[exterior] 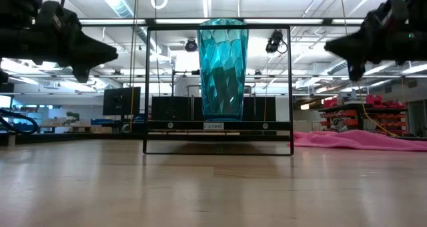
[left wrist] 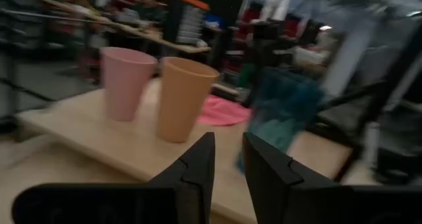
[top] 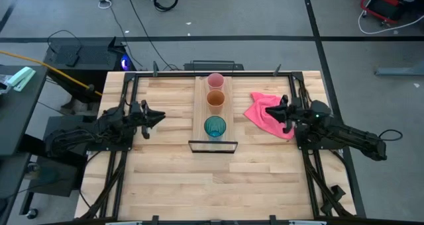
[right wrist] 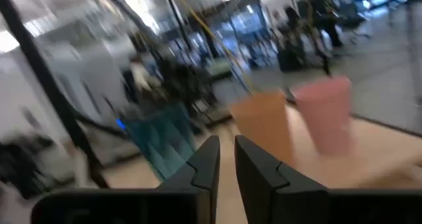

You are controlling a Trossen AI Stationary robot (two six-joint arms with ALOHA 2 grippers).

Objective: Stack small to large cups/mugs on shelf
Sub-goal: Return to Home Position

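Left gripper (top: pixel 158 116): raised off the table on the left arm, which stretched low from the left edge; it pointed right toward the shelf and stopped well short of it.
Left fingers (left wrist: pixel 198 165): drawn close, a narrow slit between them, nothing held.
Right gripper (top: pixel 267 110): raised on the right arm, which reached in from the right edge; it pointed left and hung above the crumpled pink cloth (top: pixel 260 114).
Right fingers (right wrist: pixel 206 159): close together with a thin gap, holding nothing.
Between the grippers: the long light-wood plank shelf (top: pixel 199 112) ran from far to near down the middle of the wide butcher-block wooden tabletop (top: pixel 212 185); its thin black metal frame (top: pixel 212 146) stood at the near end.
Cups on the shelf: in one row, upright, mouths up, none inside another.
Small pink round cup (top: pixel 215 80): farthest.
Mid-sized orange round cup (top: pixel 215 98): just in front of the pink one.
Large translucent teal faceted cup (top: pixel 214 126): nearest, beside the frame.
In the way: the cloth lay right of the shelf, under the right gripper; it did not touch the shelf.
Count: three cups, one shelf, one cloth, two grippers.
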